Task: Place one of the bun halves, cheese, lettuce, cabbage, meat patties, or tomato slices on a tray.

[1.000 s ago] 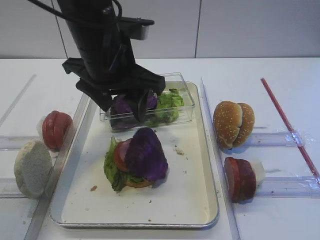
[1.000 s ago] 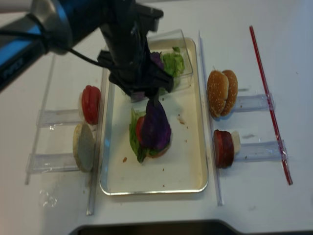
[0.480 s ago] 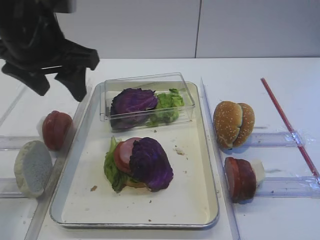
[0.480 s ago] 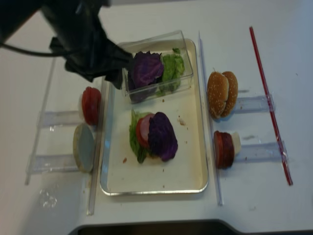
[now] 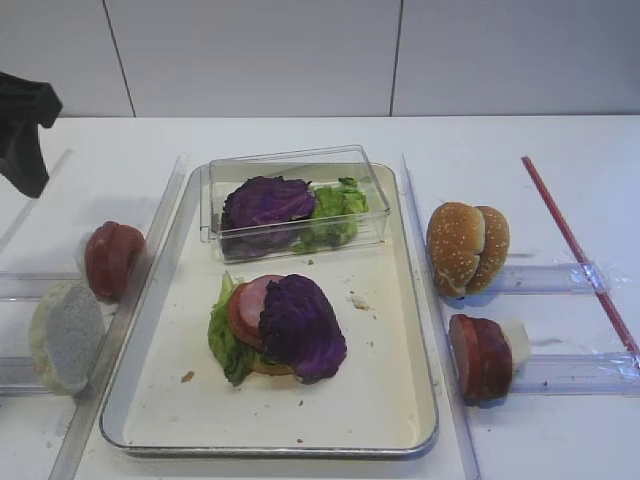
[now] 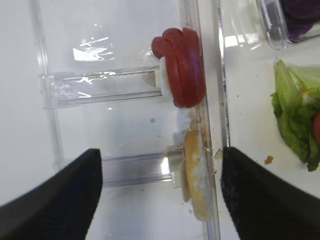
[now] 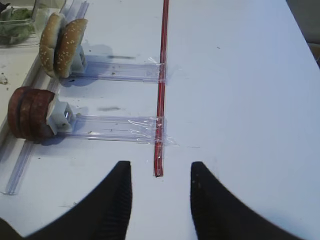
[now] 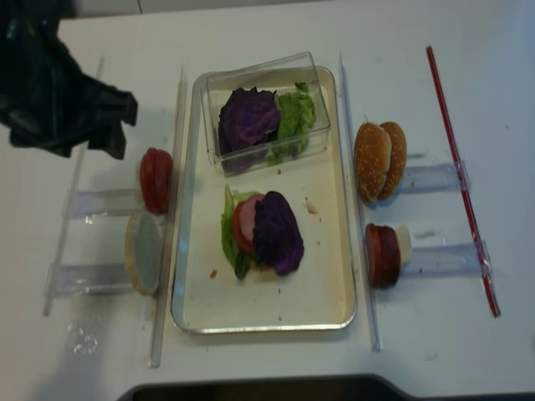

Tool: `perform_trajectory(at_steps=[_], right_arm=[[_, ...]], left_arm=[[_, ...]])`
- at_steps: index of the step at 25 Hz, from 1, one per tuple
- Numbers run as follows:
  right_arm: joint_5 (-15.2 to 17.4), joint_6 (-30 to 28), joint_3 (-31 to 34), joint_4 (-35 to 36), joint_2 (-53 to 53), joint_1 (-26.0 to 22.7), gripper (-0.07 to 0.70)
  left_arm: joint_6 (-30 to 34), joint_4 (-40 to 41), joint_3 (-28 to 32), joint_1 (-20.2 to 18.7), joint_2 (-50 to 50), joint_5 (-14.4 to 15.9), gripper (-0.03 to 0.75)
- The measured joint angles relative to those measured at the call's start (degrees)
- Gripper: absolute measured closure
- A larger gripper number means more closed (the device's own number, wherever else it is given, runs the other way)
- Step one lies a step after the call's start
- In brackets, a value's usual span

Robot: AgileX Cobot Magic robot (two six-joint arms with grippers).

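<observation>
A dark purple cabbage leaf (image 5: 301, 325) lies on top of a stack of a pink-red slice (image 5: 245, 308) and green lettuce (image 5: 222, 340) on the tray (image 5: 380, 400). Nothing grips the leaf. My left gripper (image 6: 160, 192) is open and empty, off the tray's left side, above the left rack. A pale bun half (image 6: 196, 182) stands below its jaws, with red tomato slices (image 6: 182, 67) beyond. It shows as a dark shape (image 8: 71, 117) in the overhead view. My right gripper (image 7: 160, 172) is open over bare table, right of the sesame bun halves (image 7: 62, 45).
A small clear box (image 5: 295, 205) with more cabbage and lettuce stands at the tray's far end. Dark red patties (image 5: 480, 357) and bun halves (image 5: 467, 248) stand in clear racks right of the tray. A red strip (image 5: 580, 255) lies farther right. Clear rails flank the tray.
My left arm has swung left, from above the clear box to beyond the tray's left side. The purple cabbage leaf, upright a second ago, has settled flat on the stack.
</observation>
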Motion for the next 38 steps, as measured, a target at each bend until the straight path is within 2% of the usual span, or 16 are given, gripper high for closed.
perform_trajectory(at_steps=[8, 19, 30, 38], right_arm=[[0.0, 0.2, 0.0, 0.0, 0.0, 0.0, 0.328], [-0.11, 0.2, 0.0, 0.0, 0.0, 0.0, 0.328], [-0.11, 0.2, 0.0, 0.0, 0.0, 0.0, 0.328], [-0.11, 0.2, 0.0, 0.0, 0.0, 0.0, 0.328]], left_arm=[[0.62, -0.39, 6.35, 1.01, -9.66, -0.06, 0.237], [0.62, -1.48, 21.07, 1.01, -34.05, 0.63, 0.237], [2.63, -1.48, 29.51, 1.01, -55.63, 1.34, 0.237], [3.46, -1.17, 38.1, 1.06, -68.99, 1.64, 0.237]])
